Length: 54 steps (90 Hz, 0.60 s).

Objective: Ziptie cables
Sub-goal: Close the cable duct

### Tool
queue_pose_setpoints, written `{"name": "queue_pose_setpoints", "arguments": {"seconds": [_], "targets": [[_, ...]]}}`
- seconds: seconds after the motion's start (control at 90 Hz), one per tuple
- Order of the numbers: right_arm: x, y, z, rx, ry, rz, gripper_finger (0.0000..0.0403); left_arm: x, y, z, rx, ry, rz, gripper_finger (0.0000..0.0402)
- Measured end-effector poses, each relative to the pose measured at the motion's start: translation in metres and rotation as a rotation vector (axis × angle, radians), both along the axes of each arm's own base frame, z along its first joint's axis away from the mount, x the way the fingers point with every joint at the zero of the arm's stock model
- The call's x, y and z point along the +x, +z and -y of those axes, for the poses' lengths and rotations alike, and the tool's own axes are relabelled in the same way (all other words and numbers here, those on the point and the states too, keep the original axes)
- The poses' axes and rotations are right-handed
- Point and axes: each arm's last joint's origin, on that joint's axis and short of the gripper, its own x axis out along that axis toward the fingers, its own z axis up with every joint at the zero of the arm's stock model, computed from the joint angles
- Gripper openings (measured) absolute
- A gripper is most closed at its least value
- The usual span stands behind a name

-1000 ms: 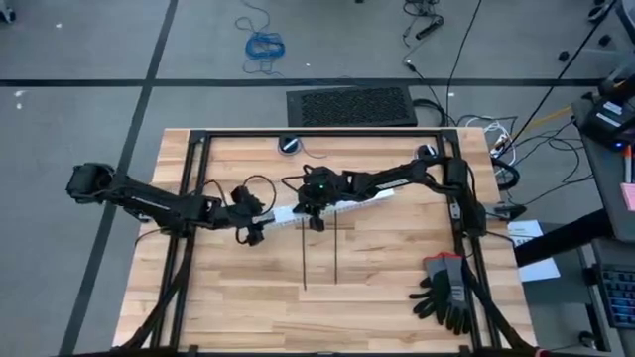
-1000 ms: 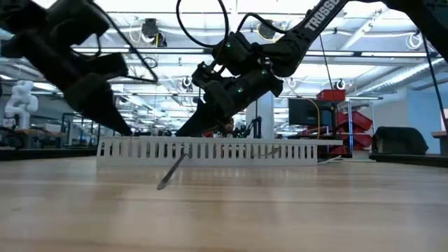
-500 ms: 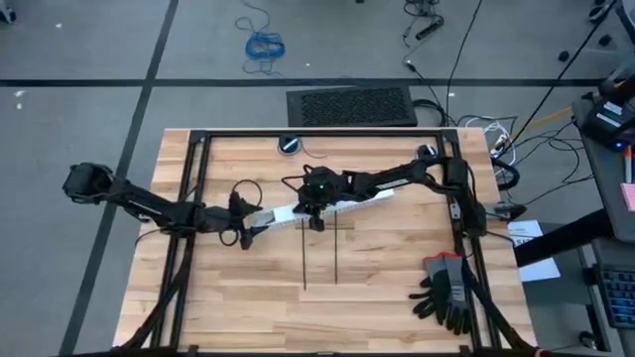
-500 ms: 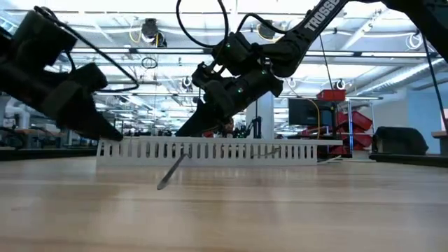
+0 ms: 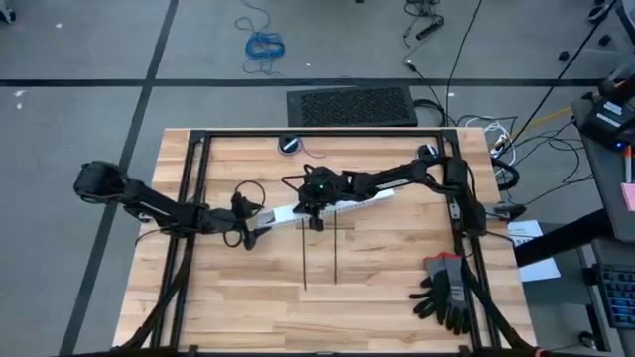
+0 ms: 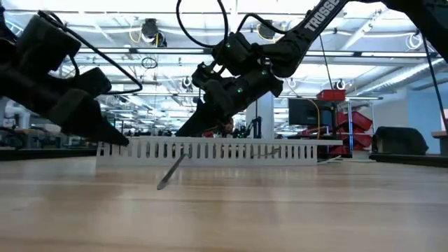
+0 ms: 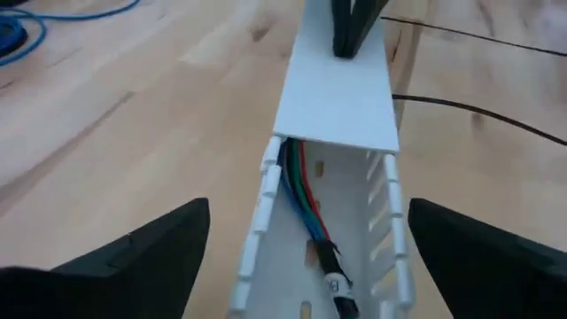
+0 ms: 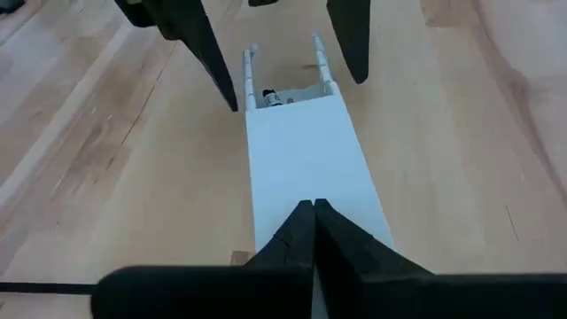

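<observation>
A white slotted duct [image 5: 322, 209] lies slantwise at the table's middle, with a flat white cover [image 8: 306, 155] over most of it. At its uncovered left end lie the cables [image 7: 303, 188], coloured wires ending in a black sleeve. My left gripper [image 7: 308, 213] is open, one finger on each side of that end and apart from it. My right gripper [image 8: 313, 217] is shut, on the cover. Two zipties [image 5: 304, 260] [image 5: 336, 254] lie straight on the wood, reaching from the duct toward the near edge. My right gripper rests its shut fingertips [image 7: 354, 27] on the top of the duct's white cover [image 8: 310, 182], about midway along the duct. The fingers come slanting down from the far right. The duct lies flat on the table beneath them.
A pair of dark gloves [image 5: 446, 293] lies at the table's near right corner. A black frame [image 5: 189, 198] runs round the tabletop. Two round fittings [image 5: 289, 145] sit near the far edge. Bare wood lies near of the duct on either side of the zipties.
My left gripper has come down toward the table and tipped flatter, drawing back a little toward the table's left edge, and now sits low at the duct's open end. The duct has not moved.
</observation>
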Motion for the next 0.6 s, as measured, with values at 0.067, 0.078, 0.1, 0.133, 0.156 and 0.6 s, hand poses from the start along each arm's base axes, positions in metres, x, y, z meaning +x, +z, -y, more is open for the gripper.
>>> {"name": "queue_pose_setpoints", "arguments": {"seconds": [0.067, 0.078, 0.1, 0.133, 0.156, 0.6], "targets": [[0.0, 0.0, 0.0, 0.0, 0.0, 0.0, 0.0, 0.002, -0.003, 0.0, 0.0, 0.0, -0.002, 0.0382], [0.0, 0.0, 0.0, 0.0, 0.0, 0.0, 0.0, 0.002, -0.003, 0.0, 0.0, 0.0, -0.003, 0.0382], [0.0, 0.0, 0.0, 0.0, 0.0, 0.0, 0.0, 0.003, -0.004, 0.0, 0.0, 0.0, -0.005, 0.0382], [0.0, 0.0, 0.0, 0.0, 0.0, 0.0, 0.0, 0.004, -0.005, 0.0, -0.001, 0.003, -0.005, 0.0382], [0.0, 0.0, 0.0, 0.0, 0.0, 0.0, 0.0, 0.005, -0.006, 0.001, 0.002, 0.006, -0.01, 0.0382], [0.0, 0.0, 0.0, 0.007, -0.008, -0.001, 0.0, 0.021, -0.02, 0.001, 0.028, 0.061, -0.075, 0.0297]]}}
